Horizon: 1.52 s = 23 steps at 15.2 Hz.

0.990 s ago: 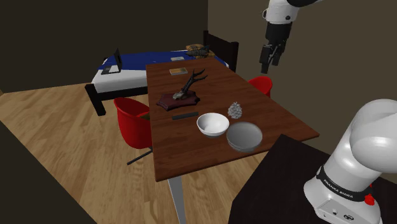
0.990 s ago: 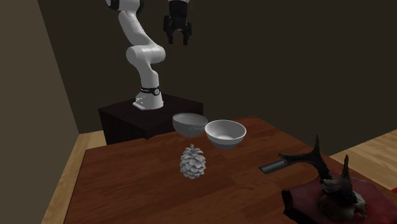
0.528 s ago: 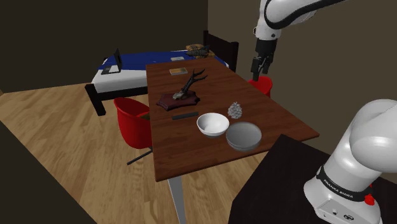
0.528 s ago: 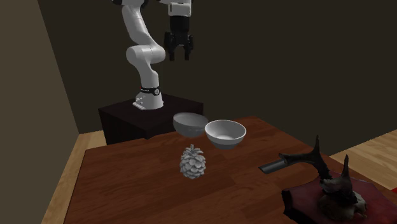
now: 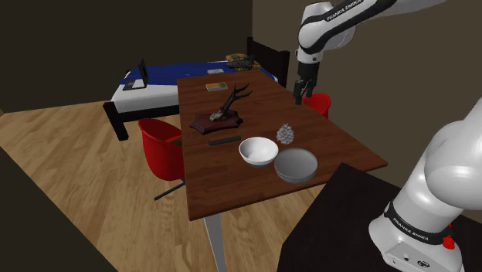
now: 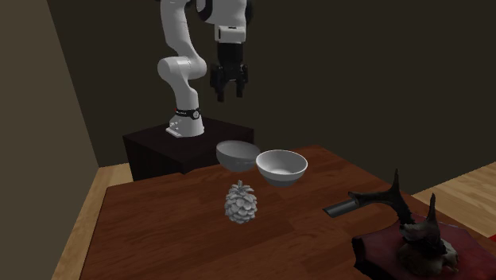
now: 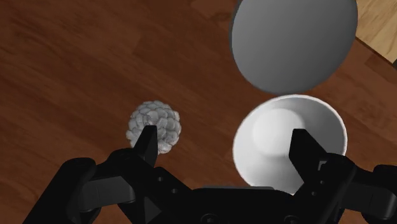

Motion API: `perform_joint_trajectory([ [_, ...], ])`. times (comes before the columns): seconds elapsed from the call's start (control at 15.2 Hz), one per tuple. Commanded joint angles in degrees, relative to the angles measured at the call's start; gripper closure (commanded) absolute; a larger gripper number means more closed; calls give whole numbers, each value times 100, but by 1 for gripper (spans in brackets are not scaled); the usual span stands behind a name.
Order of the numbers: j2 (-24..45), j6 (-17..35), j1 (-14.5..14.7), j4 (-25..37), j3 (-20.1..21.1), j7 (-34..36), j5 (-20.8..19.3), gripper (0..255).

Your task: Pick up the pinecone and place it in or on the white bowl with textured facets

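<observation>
In the wrist view the tool stands wide, with nothing between its two black fingers. Below it, the pinecone peeks out from behind one fingertip and the white bowl lies under the other. The grey bowl lies beyond the white one.

Over the last second the arm has swung down and towards the shoulder view's left. The tool now hangs lower than before, over the near end of the table, though still well above the wood. The second exterior view agrees: the tool has dropped, fingers pointing down.

The pinecone has not moved. It sits upright on the table just beside the white bowl, apart from it. The grey bowl is nearer the stand.

This looks like the approach, with no grasp yet begun. The tool probably needs to shift until the pinecone lies midway between the fingers, then descend further.

Further off stand an antler mount and a blue bed.
</observation>
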Motion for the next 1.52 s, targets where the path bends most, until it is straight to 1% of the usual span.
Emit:
perform_joint_trajectory([
  [0.0,454,267,-15,138,-109,-247,178,0],
  [0.2,1174,493,-71,537,-201,-632,524,0],
  [0.46,2145,672,-248,1177,-198,-1123,1014,0],
  [0.79,3346,710,-588,2161,-45,-1607,1532,0],
  [1.12,4555,562,-980,3377,169,-1903,1870,0],
  [1.45,4728,783,-1006,3325,219,-1940,1930,0],
])
